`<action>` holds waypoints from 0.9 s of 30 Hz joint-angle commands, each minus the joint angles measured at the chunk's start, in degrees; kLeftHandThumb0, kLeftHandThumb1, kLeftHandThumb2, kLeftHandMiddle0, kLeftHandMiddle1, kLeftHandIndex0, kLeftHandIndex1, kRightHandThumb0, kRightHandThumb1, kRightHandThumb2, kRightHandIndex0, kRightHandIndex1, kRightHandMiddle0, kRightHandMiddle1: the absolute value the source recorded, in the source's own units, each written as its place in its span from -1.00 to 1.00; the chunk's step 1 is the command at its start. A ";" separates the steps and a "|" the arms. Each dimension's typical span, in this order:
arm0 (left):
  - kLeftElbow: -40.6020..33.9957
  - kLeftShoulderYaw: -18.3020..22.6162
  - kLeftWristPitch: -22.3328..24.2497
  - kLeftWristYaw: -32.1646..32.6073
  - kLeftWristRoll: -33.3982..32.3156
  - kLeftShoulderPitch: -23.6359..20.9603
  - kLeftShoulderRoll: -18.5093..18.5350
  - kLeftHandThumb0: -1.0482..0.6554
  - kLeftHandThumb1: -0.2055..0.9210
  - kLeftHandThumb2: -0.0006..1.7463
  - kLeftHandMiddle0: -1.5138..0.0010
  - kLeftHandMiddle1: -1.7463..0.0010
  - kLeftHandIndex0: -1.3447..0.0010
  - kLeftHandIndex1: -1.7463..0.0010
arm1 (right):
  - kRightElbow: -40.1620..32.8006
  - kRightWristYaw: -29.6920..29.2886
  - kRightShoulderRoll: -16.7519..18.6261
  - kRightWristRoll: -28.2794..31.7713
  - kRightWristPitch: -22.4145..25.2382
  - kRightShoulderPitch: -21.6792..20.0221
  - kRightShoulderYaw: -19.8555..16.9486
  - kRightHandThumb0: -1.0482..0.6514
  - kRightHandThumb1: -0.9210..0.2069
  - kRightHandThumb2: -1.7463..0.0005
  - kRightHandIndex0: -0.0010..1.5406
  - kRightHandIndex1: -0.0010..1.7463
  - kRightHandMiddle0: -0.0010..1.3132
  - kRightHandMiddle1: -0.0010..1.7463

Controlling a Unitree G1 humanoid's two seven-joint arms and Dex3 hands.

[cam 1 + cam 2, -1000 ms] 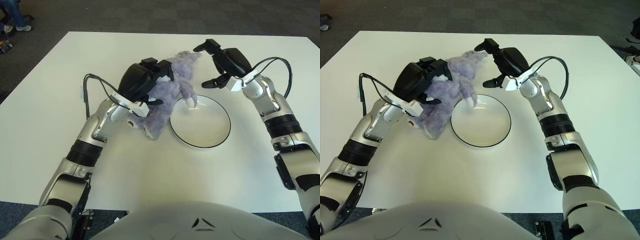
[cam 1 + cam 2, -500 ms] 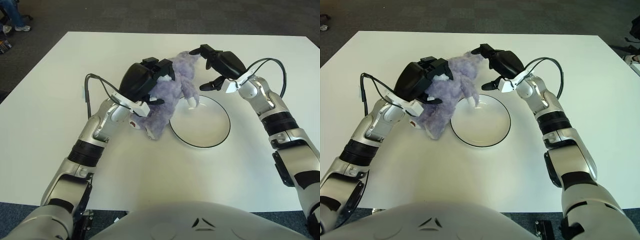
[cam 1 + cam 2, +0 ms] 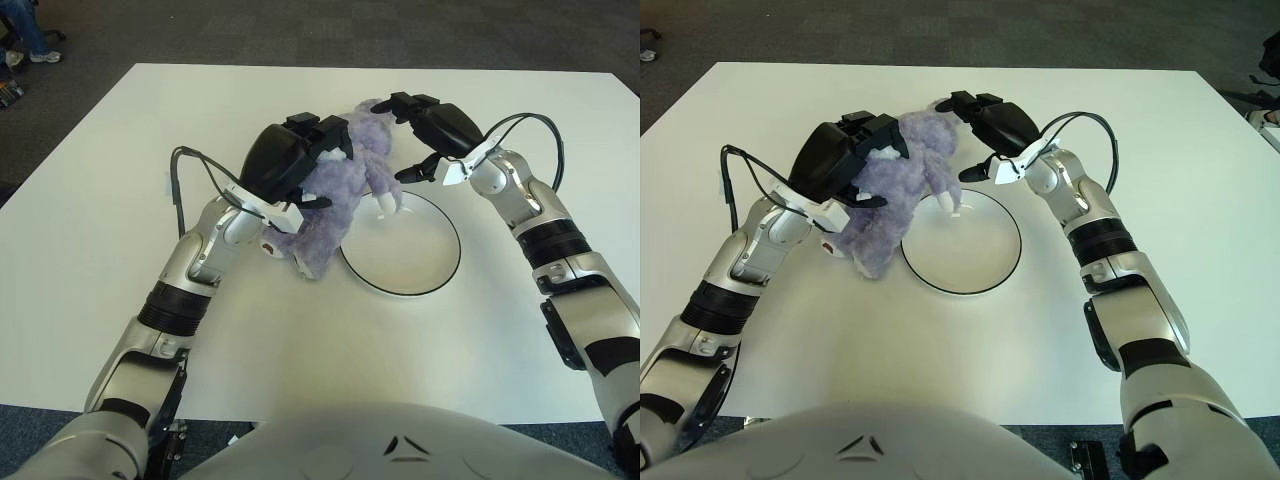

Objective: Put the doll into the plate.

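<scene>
A fluffy purple doll (image 3: 345, 190) is held partly upright at the left rim of a white plate (image 3: 415, 260) with a dark edge. One of its white-tipped limbs hangs over the plate's rim. My left hand (image 3: 288, 160) is curled on the doll's left side and grasps it. My right hand (image 3: 408, 135) is at the doll's upper right end. Its fingers (image 3: 400, 101) reach over the top of the plush, and its thumb (image 3: 412, 172) stands apart below. The plate holds nothing else.
The plate sits near the middle of a white table (image 3: 120, 200). Dark carpet (image 3: 300, 30) surrounds the table, and a person's feet (image 3: 25, 40) show at the far left corner. A black cable (image 3: 185, 165) loops off my left forearm.
My right hand has moved left and closed in on the doll's top, from apart to touching. My left hand has kept its hold on the doll beside the plate.
</scene>
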 commanded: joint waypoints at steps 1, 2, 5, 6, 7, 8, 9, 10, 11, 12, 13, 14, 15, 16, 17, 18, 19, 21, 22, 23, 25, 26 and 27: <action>-1.24 0.30 0.44 0.40 1.01 0.26 0.03 -0.41 -0.40 0.76 -0.70 -1.00 -0.13 -1.00 | 0.39 -0.50 0.51 -0.66 -0.37 -1.46 0.70 -0.27 0.17 -0.13 -0.86 -0.11 -1.00 -0.21; -1.31 0.34 0.53 0.20 0.77 0.32 -0.07 -0.41 -0.40 0.76 -0.70 -1.00 -0.13 -1.00 | 0.39 -0.58 0.65 -0.82 -0.33 -1.53 0.78 -0.25 0.18 -0.15 -0.88 -0.14 -1.00 -0.21; -1.76 0.22 1.10 -0.96 -0.41 0.52 -0.57 -0.41 -0.40 0.76 -0.70 -1.00 -0.13 -1.00 | 0.54 -0.89 0.86 -1.20 -0.39 -1.73 0.99 -0.21 0.20 -0.18 -0.91 -0.18 -1.00 -0.21; -1.97 0.19 1.34 -1.45 -0.88 0.58 -0.70 -0.41 -0.40 0.76 -0.70 -1.00 -0.13 -1.00 | 0.61 -1.00 0.92 -1.31 -0.41 -1.83 1.08 -0.21 0.21 -0.19 -0.92 -0.19 -1.00 -0.21; -2.15 0.18 1.53 -1.89 -1.29 0.64 -0.77 -0.41 -0.40 0.76 -0.70 -1.00 -0.13 -1.00 | 0.77 -1.11 1.03 -1.40 -0.46 -1.99 1.22 -0.20 0.22 -0.20 -0.93 -0.21 -1.00 -0.21; -2.29 0.18 1.67 -2.19 -1.53 0.68 -0.82 -0.41 -0.40 0.77 -0.70 -1.00 -0.13 -1.00 | 0.89 -1.20 1.11 -1.45 -0.50 -2.11 1.31 -0.19 0.22 -0.21 -0.94 -0.23 -1.00 -0.20; -2.35 0.16 1.55 -1.89 -1.09 0.61 -0.81 -0.41 -0.40 0.77 -0.70 -1.00 -0.13 -1.00 | 1.19 -1.26 1.31 -1.52 -0.53 -2.39 1.48 -0.19 0.22 -0.21 -0.95 -0.24 -1.00 -0.20; -2.41 0.15 1.46 -1.68 -0.75 0.56 -0.81 -0.41 -0.41 0.77 -0.70 -1.00 -0.13 -1.00 | 1.42 -1.32 1.44 -1.58 -0.56 -2.59 1.61 -0.18 0.23 -0.22 -0.95 -0.26 -1.00 -0.19; -2.48 0.17 1.43 -1.42 -0.34 0.55 -0.85 -0.41 -0.41 0.77 -0.70 -1.00 -0.14 -1.00 | 1.69 -1.36 1.60 -1.60 -0.58 -2.82 1.74 -0.17 0.24 -0.23 -0.96 -0.28 -1.00 -0.19; -2.53 0.19 1.42 -1.27 -0.08 0.55 -0.89 -0.41 -0.41 0.77 -0.70 -1.00 -0.14 -1.00 | 1.88 -1.39 1.70 -1.62 -0.60 -2.99 1.84 -0.17 0.24 -0.23 -0.96 -0.29 -1.00 -0.18; -2.66 0.24 1.57 -1.12 0.18 0.64 -1.00 -0.41 -0.41 0.77 -0.70 -1.00 -0.14 -1.00 | 2.20 -1.39 1.89 -1.58 -0.64 -3.24 1.97 -0.17 0.24 -0.23 -0.97 -0.30 -1.00 -0.18; -2.74 0.28 1.68 -1.02 0.37 0.71 -1.09 -0.42 -0.41 0.77 -0.70 -1.00 -0.14 -1.00 | 2.45 -1.41 2.01 -1.55 -0.68 -3.44 2.08 -0.17 0.24 -0.23 -0.97 -0.31 -1.00 -0.18; -2.92 0.28 1.98 -1.43 0.15 0.75 -1.22 -0.42 -0.41 0.77 -0.70 -1.00 -0.14 -1.00 | 2.72 -1.30 2.14 -1.30 -0.86 -3.60 2.13 -0.18 0.25 -0.23 -0.97 -0.32 -1.00 -0.17; -3.04 0.28 2.19 -1.74 -0.03 0.78 -1.32 -0.42 -0.41 0.77 -0.70 -1.00 -0.14 -1.00 | 2.93 -1.24 2.22 -1.11 -1.02 -3.72 2.17 -0.19 0.25 -0.23 -0.97 -0.32 -1.00 -0.17; -3.12 0.27 2.27 -2.09 -0.33 0.79 -1.33 -0.42 -0.41 0.77 -0.70 -1.00 -0.14 -1.00 | 3.34 -1.21 2.50 -0.88 -1.21 -3.94 2.24 -0.19 0.25 -0.23 -0.97 -0.33 -1.00 -0.17; -3.18 0.26 2.32 -2.31 -0.51 0.81 -1.33 -0.42 -0.41 0.77 -0.70 -1.00 -0.14 -1.00 | 3.64 -1.20 2.71 -0.75 -1.35 -4.11 2.30 -0.21 0.25 -0.23 -0.97 -0.34 -1.00 -0.18; -3.28 0.24 2.36 -2.39 -0.50 0.80 -1.32 -0.42 -0.41 0.77 -0.70 -1.00 -0.14 -1.00 | 3.97 -1.21 3.00 -0.57 -1.50 -4.25 2.32 -0.22 0.25 -0.23 -0.98 -0.34 -1.00 -0.18; -3.46 0.21 2.47 -2.55 -0.48 0.80 -1.33 -0.42 -0.41 0.77 -0.70 -1.00 -0.14 -1.00 | 4.41 -1.19 3.32 -0.33 -1.79 -4.42 2.30 -0.23 0.24 -0.22 -0.97 -0.35 -1.00 -0.18; -3.46 0.16 2.55 -2.61 -0.43 0.76 -1.39 -0.42 -0.41 0.77 -0.70 -1.00 -0.14 -1.00 | 4.65 -1.20 3.37 -0.24 -1.96 -4.49 2.27 -0.24 0.24 -0.22 -0.97 -0.35 -1.00 -0.18; -3.47 0.11 2.54 -2.63 -0.36 0.69 -1.41 -0.42 -0.41 0.77 -0.70 -1.00 -0.14 -1.00 | 4.90 -1.10 3.53 -0.05 -2.09 -4.59 2.23 -0.24 0.24 -0.21 -0.97 -0.36 -1.00 -0.18; -3.43 0.02 2.38 -2.47 -0.08 0.56 -1.37 -0.42 -0.41 0.77 -0.70 -1.00 -0.14 -1.00 | 5.30 -0.92 3.89 0.21 -2.20 -4.81 2.19 -0.25 0.22 -0.20 -0.97 -0.38 -1.00 -0.19; -3.41 0.00 2.27 -2.34 0.07 0.51 -1.33 -0.42 -0.41 0.77 -0.70 -1.00 -0.14 -1.00 | 5.45 -0.84 4.08 0.27 -2.21 -4.91 2.18 -0.25 0.22 -0.20 -0.98 -0.40 -1.00 -0.19; -3.42 -0.01 2.26 -2.33 0.04 0.52 -1.36 -0.42 -0.41 0.77 -0.70 -1.00 -0.14 -1.00 | 5.55 -0.73 4.29 0.34 -2.11 -5.03 2.17 -0.25 0.21 -0.20 -0.98 -0.40 -1.00 -0.19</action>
